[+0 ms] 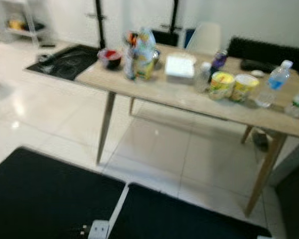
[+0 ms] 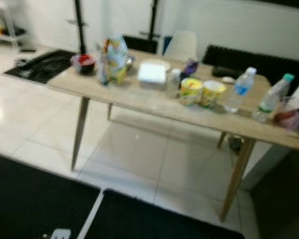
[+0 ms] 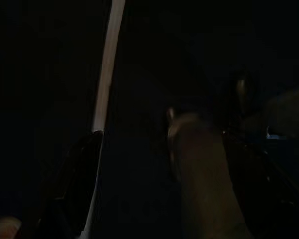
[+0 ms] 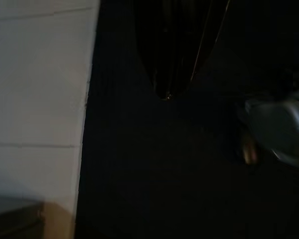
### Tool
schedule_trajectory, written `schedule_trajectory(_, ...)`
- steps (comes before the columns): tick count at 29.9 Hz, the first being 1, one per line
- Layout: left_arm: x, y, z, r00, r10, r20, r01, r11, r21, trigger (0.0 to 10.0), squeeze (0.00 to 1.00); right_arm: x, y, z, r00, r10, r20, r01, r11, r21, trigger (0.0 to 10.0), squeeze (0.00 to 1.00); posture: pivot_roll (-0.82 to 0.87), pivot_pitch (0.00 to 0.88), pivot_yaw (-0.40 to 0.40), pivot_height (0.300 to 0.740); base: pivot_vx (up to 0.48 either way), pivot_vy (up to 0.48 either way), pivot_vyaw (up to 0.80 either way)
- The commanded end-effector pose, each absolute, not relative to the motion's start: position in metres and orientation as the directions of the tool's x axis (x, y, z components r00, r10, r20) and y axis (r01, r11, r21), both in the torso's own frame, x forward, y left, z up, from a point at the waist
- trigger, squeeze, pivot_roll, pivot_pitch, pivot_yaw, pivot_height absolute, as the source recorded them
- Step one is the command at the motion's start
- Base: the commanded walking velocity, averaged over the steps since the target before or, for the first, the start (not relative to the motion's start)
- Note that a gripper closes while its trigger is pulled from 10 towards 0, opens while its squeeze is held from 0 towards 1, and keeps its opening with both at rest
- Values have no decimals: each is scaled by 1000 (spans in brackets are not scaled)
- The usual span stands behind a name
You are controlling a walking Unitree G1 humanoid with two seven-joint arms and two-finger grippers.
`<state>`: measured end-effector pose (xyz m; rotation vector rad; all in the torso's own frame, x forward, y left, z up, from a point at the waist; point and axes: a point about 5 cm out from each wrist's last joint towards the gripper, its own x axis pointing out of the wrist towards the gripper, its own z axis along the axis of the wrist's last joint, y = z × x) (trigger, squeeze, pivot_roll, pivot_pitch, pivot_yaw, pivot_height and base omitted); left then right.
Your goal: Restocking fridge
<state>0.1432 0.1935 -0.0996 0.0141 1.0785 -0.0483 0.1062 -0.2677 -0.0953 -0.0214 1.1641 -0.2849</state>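
Groceries wait on a long pale wooden table (image 1: 164, 94) with splayed legs, standing at roughly twelve to one o'clock from the robot across white floor tiles (image 1: 154, 154). Head views are soft with blur, so labels cannot be read. Running from eleven toward two o'clock along the top: a dark bowl with red contents (image 1: 109, 57), a tall colourful snack bag (image 1: 144, 52), a flat white lidded box (image 1: 180, 65), two yellow round tubs (image 1: 233, 85) standing just beside each other, and a clear plastic water bottle with a blue label (image 1: 273, 84); a second clear bottle with a green cap (image 2: 273, 98) stands further toward two o'clock. Two black floor mats (image 1: 50, 199) lie at six o'clock, close below the camera. Both arms are moving; the left gripper (image 3: 139, 164) and right gripper (image 4: 174, 55) show in dark wrist views above the mats, and whether either pair of fingers is apart or together cannot be told. Judged step: approaching the table to pick up stock. Done well, this probably means squaring up to the table edge, stopping fully so the blur clears, then choosing an item at the near edge, likely a bottle or tub with free space around it.
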Motion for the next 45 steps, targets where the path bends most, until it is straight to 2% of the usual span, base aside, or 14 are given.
schedule_trajectory(1, 139, 188, -102, 456, -48, -889, 52, 998, -27, 10000, 0, 105, -274, -93, 354, -254, -900, 218, 958, -185, 10000, 0, -78, 0, -39, 740, 375, 0, -800)
schedule_trajectory(11, 140, 187, -102, 458, -49, -888, 52, 998, -28, 10000, 0, 107, -275, -93, 363, -268, -892, 233, 953, -191, 10000, 0, -80, 0, -38, 740, 377, 0, -797)
schedule_trajectory(16, 141, 187, -101, 460, -46, -887, 39, 999, -31, 10000, 0, 110, -273, -92, 371, -269, -889, 230, 954, -193, 10000, 0, -80, 0, -38, 740, 341, 0, 0)
schedule_trajectory(33, 143, 186, -101, 465, -55, -884, 27, 999, -47, 10000, 0, 110, -271, -93, 369, -267, -890, 223, 955, -194, 10000, 0, -80, 0, -35, 740, 0, 0, 0)
schedule_trajectory(45, 143, 189, -101, 463, -25, -886, 14, 1000, -20, 10000, 0, 109, -269, -94, 369, -262, -892, 214, 958, -192, 10000, 0, -77, 0, -35, 740, 126, -333, 0)
